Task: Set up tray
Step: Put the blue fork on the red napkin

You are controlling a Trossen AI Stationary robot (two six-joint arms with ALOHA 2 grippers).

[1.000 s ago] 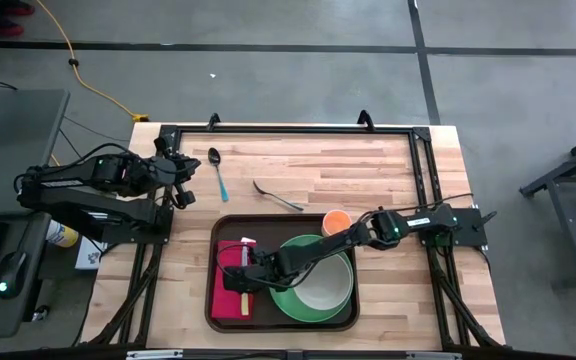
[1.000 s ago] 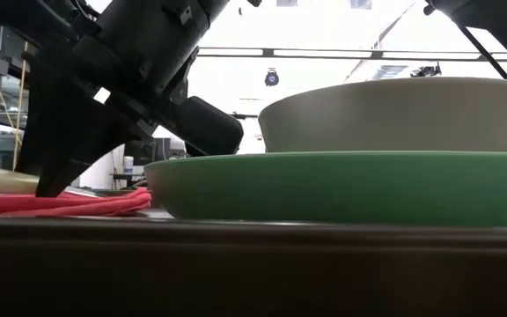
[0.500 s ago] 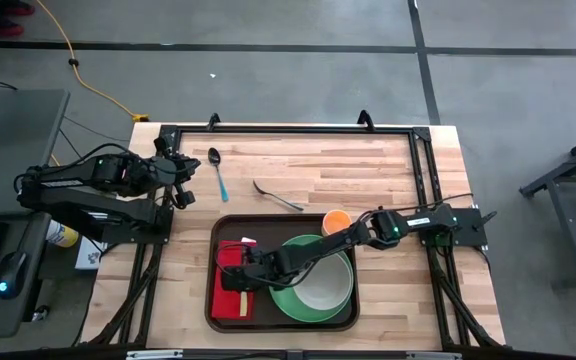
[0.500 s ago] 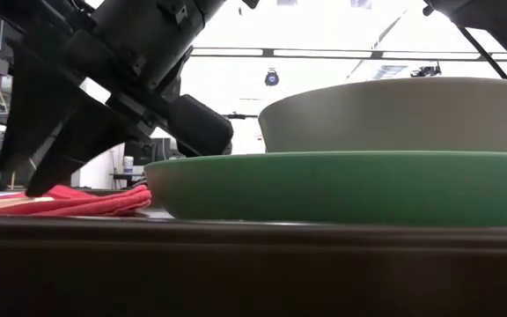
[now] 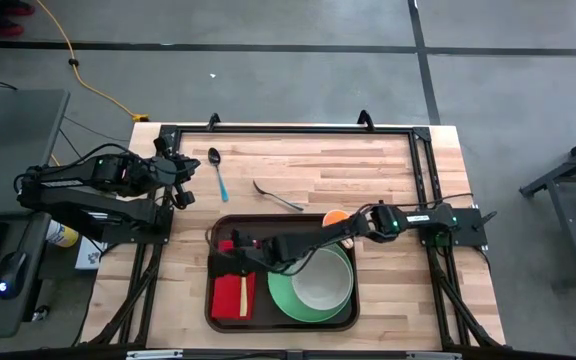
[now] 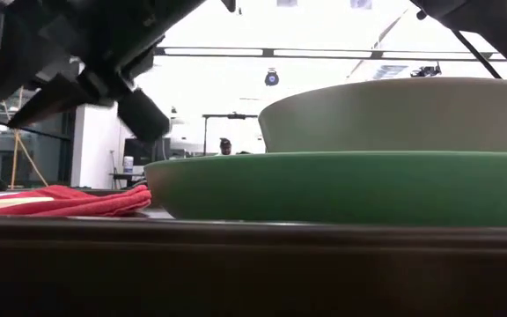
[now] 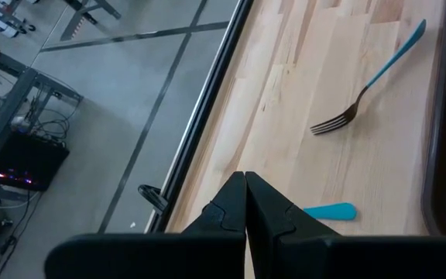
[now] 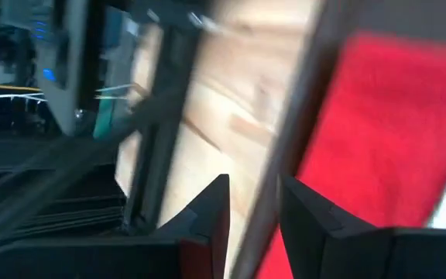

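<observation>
Surface: your table [image 5: 368,165] is pale wood planks with a black frame along its edges.
Room: grey concrete floor with dark seams around it; a yellow cable [image 5: 73,60] runs off at the far left. In the low view you look into a bright room with ceiling light strips.
Tray: the tray [image 5: 211,310] sits at the near middle of the table, dark brown, rectangular, rounded corners, raised rim.
On the tray: a flat red napkin [image 5: 234,297] on its left side with a pale strip on top; a green plate [image 5: 280,302] to its right carrying a pale smooth bowl [image 5: 320,285]. An orange cup [image 5: 335,216] shows at the far right corner.
Cutlery: a spoon with a blue handle [image 5: 217,170] and a metal fork [image 5: 274,195] lie on bare wood beyond the tray.
Right gripper: your right gripper [image 5: 230,245] hangs above the tray's far left corner, fingers a little apart, holding nothing.
Left gripper: your left gripper [image 5: 180,180] waits at the table's left edge, fingers pressed together, empty.
</observation>
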